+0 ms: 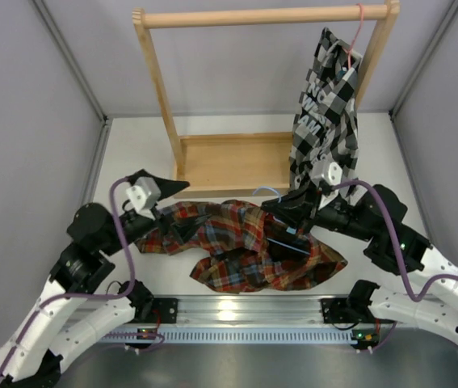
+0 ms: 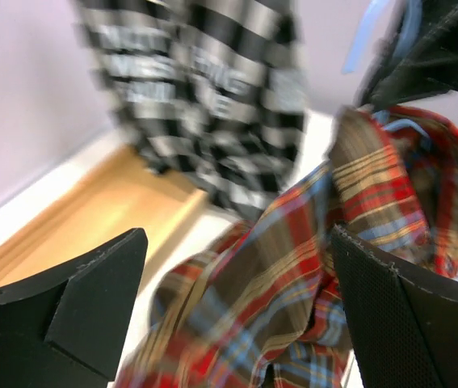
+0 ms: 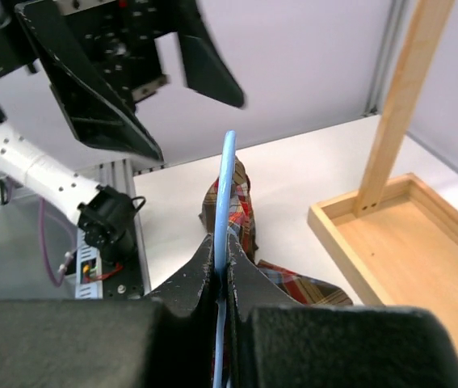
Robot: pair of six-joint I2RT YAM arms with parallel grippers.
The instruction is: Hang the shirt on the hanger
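The plaid shirt (image 1: 245, 246) hangs crumpled in the air in front of the rack; it also fills the space beyond my left fingers (image 2: 293, 283) and shows under my right jaws (image 3: 241, 202). My left gripper (image 1: 192, 204) hovers at the shirt's left end, wide open (image 2: 241, 275), with cloth showing between its fingers (image 2: 91, 299) but not pinched. My right gripper (image 1: 291, 214) is over the shirt's upper middle, shut (image 3: 222, 242) on the thin light-blue hanger (image 3: 227, 178). The hanger's hook (image 1: 265, 191) pokes out above the shirt, and most of its frame is hidden in the cloth.
A wooden rack (image 1: 265, 16) with a tray base (image 1: 229, 162) stands at the back. A black-and-white checked shirt (image 1: 325, 105) hangs from it on a pink hanger (image 1: 358, 32), close behind my right gripper. Grey walls close in both sides.
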